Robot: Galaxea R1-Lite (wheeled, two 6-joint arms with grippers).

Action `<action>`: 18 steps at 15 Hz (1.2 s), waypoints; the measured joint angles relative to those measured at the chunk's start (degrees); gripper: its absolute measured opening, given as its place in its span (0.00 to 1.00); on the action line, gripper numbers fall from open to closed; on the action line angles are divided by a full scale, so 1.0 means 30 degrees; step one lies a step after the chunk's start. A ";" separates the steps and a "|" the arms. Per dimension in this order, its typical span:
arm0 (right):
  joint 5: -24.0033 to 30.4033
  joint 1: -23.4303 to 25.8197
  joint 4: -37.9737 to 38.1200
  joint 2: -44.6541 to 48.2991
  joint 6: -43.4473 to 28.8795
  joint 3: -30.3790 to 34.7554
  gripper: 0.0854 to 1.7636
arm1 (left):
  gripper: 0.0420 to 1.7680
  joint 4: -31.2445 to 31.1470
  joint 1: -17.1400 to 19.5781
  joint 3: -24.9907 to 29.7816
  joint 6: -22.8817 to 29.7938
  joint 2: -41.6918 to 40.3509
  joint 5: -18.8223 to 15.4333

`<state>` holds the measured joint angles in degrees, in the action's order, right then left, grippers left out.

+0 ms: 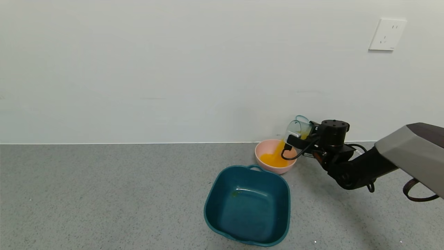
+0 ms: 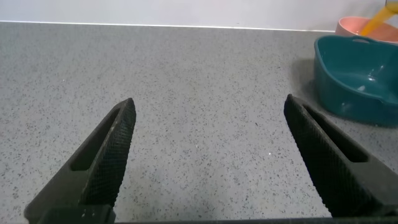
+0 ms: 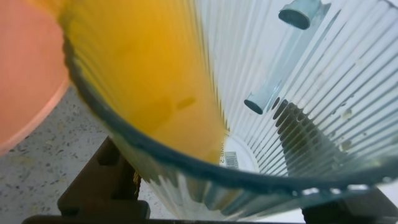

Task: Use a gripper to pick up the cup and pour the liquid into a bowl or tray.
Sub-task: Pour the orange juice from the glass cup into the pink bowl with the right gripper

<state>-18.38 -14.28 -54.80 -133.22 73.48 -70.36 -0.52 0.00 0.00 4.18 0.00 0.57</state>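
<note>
My right gripper [image 1: 301, 136] is shut on the ribbed blue-green cup [image 1: 297, 129] and holds it tipped over the pink bowl [image 1: 265, 149] by the wall. Orange liquid [image 1: 274, 159] streams from the cup's rim into the bowl and pools there. In the right wrist view the cup [image 3: 298, 93] fills the frame, with liquid [image 3: 149, 74] running along its lower side toward the bowl [image 3: 28, 87]. My left gripper [image 2: 208, 124] is open and empty above bare counter, away from the bowl; the bowl [image 2: 354, 26] and the stream [image 2: 376, 22] show far off.
A dark teal squarish tub [image 1: 248, 205] with handles stands just in front of the pink bowl, also seen in the left wrist view [image 2: 357, 78]. The grey speckled counter [image 1: 104, 194] meets a white wall with a socket [image 1: 387, 34].
</note>
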 joint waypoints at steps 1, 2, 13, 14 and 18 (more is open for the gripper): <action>0.0000 -0.0016 0.0008 0.0000 0.0240 -0.0085 0.76 | 0.97 0.0000 0.0000 0.0000 0.0000 0.0000 0.0000; 0.0012 -0.0028 0.0028 0.0000 0.0577 -0.0167 0.76 | 0.97 0.0000 0.0000 0.0000 0.0000 0.0000 0.0008; 0.0008 -0.0349 0.0093 -0.0073 0.3775 -0.0910 0.76 | 0.97 0.0000 0.0000 0.0000 0.0000 0.0000 0.0008; 0.0012 -0.0386 0.0093 -0.0073 0.3950 -0.0910 0.76 | 0.97 0.0000 0.0000 0.0000 0.0000 0.0000 0.0000; 0.0008 -0.0597 0.0110 -0.0098 0.4722 -0.0947 0.76 | 0.97 0.0000 0.0000 0.0000 0.0000 0.0000 0.0008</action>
<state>-18.36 -16.07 -54.47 -133.51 87.65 -73.20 -0.52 0.00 0.00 4.18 0.00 0.60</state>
